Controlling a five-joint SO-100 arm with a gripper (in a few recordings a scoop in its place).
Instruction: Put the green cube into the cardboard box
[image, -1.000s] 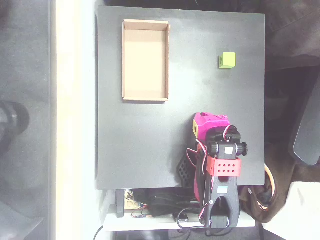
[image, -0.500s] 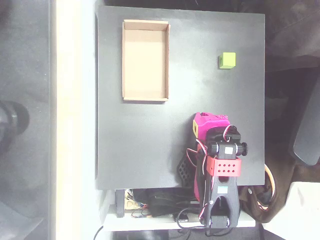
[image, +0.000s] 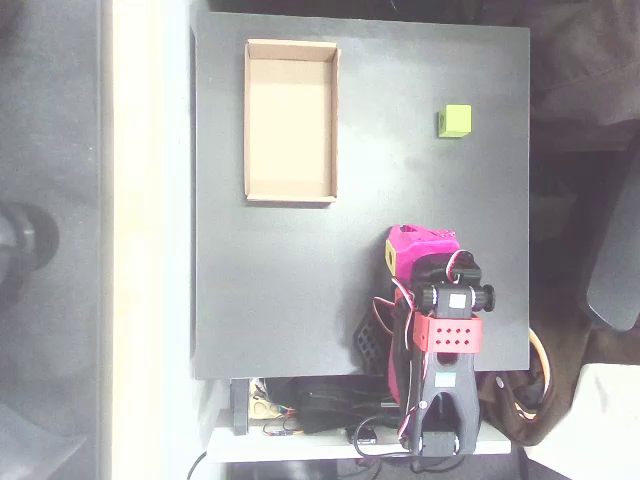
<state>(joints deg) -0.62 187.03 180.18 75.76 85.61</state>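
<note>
In the overhead view the small lime green cube sits on the black table near its upper right corner. The tan cardboard box lies at the upper left with nothing on its floor. My magenta gripper is tucked in over the table's lower right, well below the cube and apart from it. The arm's own body hides the jaws, so their state is unclear. Nothing shows in its hold.
The black table ends in edges on all sides. Cables and the arm's base crowd the bottom edge. A dark chair part stands off the table to the right.
</note>
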